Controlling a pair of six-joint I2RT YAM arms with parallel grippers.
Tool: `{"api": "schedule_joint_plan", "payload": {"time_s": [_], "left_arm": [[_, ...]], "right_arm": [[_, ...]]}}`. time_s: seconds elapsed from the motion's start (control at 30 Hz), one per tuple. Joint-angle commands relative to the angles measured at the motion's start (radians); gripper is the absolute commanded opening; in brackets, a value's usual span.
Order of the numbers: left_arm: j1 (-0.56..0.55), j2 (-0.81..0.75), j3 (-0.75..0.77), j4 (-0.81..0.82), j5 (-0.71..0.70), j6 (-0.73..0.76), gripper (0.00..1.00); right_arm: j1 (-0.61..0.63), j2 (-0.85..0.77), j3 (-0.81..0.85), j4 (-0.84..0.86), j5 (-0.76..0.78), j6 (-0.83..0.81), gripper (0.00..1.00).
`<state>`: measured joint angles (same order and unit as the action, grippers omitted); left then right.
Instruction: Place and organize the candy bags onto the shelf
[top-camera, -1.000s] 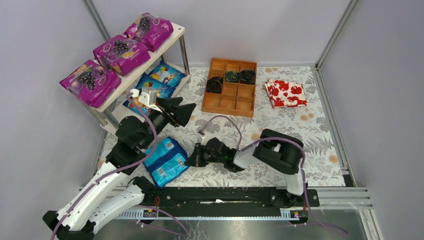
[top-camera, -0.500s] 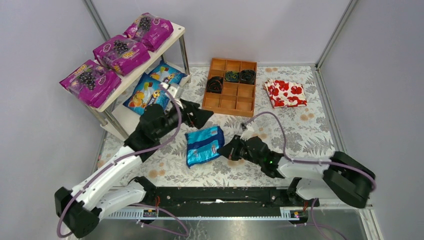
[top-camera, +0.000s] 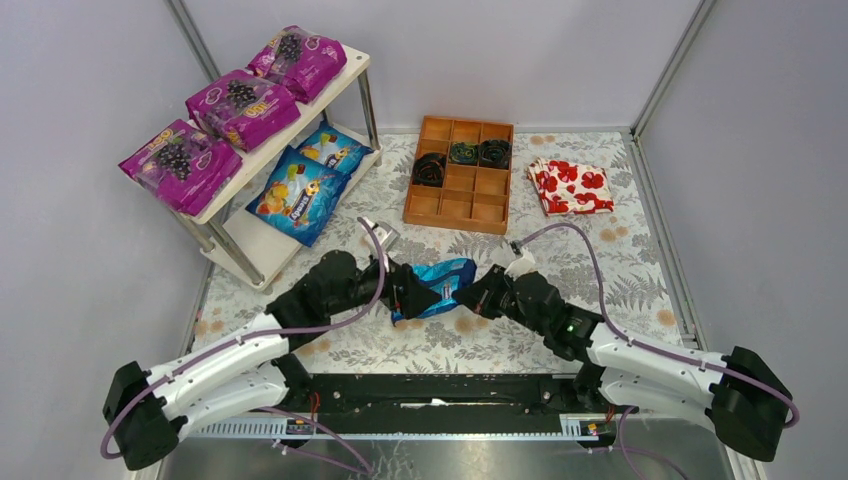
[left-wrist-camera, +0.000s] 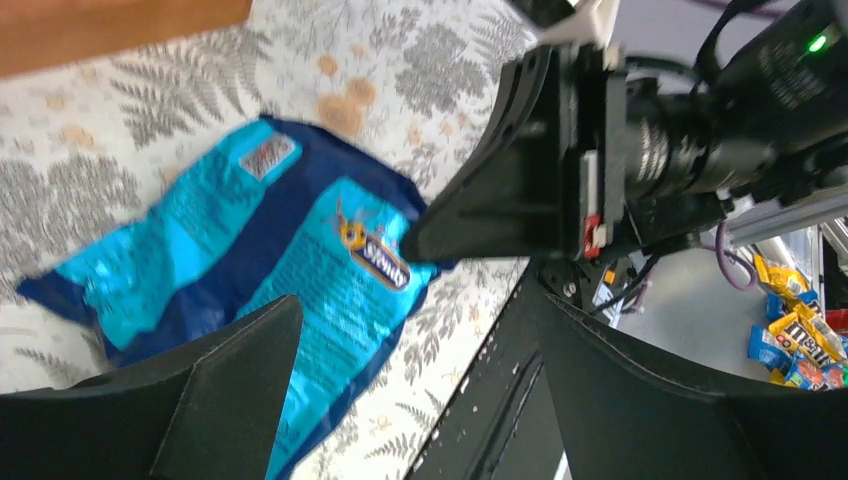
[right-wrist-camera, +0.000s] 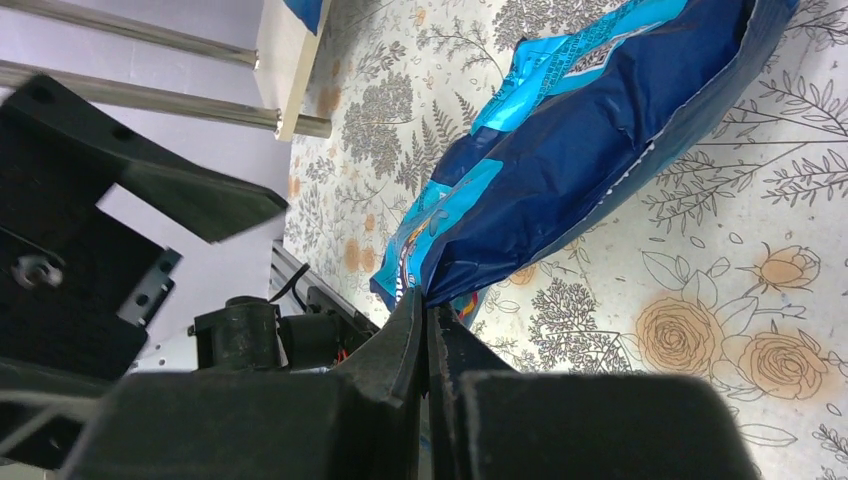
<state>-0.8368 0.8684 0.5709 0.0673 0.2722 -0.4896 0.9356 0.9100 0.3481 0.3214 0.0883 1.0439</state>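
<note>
The blue candy bag (top-camera: 434, 286) is held up over the middle of the desk (top-camera: 620, 270), nearer its front edge, stretched between the two arms. The right pincer (top-camera: 481, 298) is closed on the bag's right edge; the right wrist view shows both fingers pinched flat on a corner of the foil. The left pincer (top-camera: 403, 292) stands at the bag's left end with its jaws spread wide, gripping nothing. The bag does not rest fully on the desk. The shelf (top-camera: 262, 152) occupies the far left corner. Its upper board carries three purple candy bags (top-camera: 243, 106) in a row. Its lower board carries two blue candy bags (top-camera: 300, 192), overlapping. An orange-brown tray (top-camera: 460, 205) and a folded flowered cloth (top-camera: 570, 187) sit near the far edge.
</note>
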Motion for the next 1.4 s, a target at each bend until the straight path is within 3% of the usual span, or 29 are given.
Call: {"api": "schedule_joint_plan", "payload": {"time_s": [0.0, 0.13, 0.3, 0.37, 0.5, 0.6, 0.73, 0.8, 1.0, 1.17, 1.27, 1.37], "left_arm": [[-0.076, -0.062, -0.028, -0.033, -0.138, -0.002, 0.95], [-0.246, -0.060, -0.021, -0.058, -0.387, 0.145, 0.99], [-0.564, 0.020, -0.052, 0.033, -0.791, 0.414, 0.99], [-0.623, 0.063, -0.113, 0.178, -0.886, 0.543, 0.99], [-0.654, 0.218, -0.244, 0.638, -0.986, 0.750, 0.99], [-0.654, 0.349, -0.240, 0.810, -1.015, 0.890, 0.97], [-0.643, 0.389, -0.176, 0.790, -1.087, 0.820, 0.87], [-0.642, 0.355, -0.178, 0.728, -1.007, 0.755, 0.87], [-0.621, 0.319, -0.172, 0.590, -0.975, 0.664, 0.93], [-0.569, 0.343, -0.130, 0.532, -0.924, 0.588, 0.70], [-0.536, 0.329, -0.125, 0.514, -0.867, 0.536, 0.67], [-0.527, 0.307, -0.121, 0.486, -0.849, 0.546, 0.58]], "right_arm": [[-0.010, -0.038, 0.114, -0.021, 0.051, 0.053, 0.00], [-0.023, -0.030, 0.159, -0.075, 0.027, 0.106, 0.00], [-0.027, -0.043, 0.198, -0.089, 0.010, 0.155, 0.00], [-0.029, -0.055, 0.211, -0.102, 0.001, 0.149, 0.00], [-0.031, -0.071, 0.221, -0.110, -0.018, 0.128, 0.00], [-0.031, -0.068, 0.255, -0.168, -0.036, 0.083, 0.00], [-0.031, -0.068, 0.274, -0.213, -0.068, 0.028, 0.00], [-0.031, -0.068, 0.276, -0.217, -0.082, 0.006, 0.00], [-0.031, -0.066, 0.269, -0.194, -0.119, -0.024, 0.00], [-0.031, -0.027, 0.299, -0.199, -0.148, -0.049, 0.00], [-0.031, -0.006, 0.309, -0.202, -0.166, -0.051, 0.00], [-0.031, 0.001, 0.303, -0.196, -0.171, -0.054, 0.00]]}}
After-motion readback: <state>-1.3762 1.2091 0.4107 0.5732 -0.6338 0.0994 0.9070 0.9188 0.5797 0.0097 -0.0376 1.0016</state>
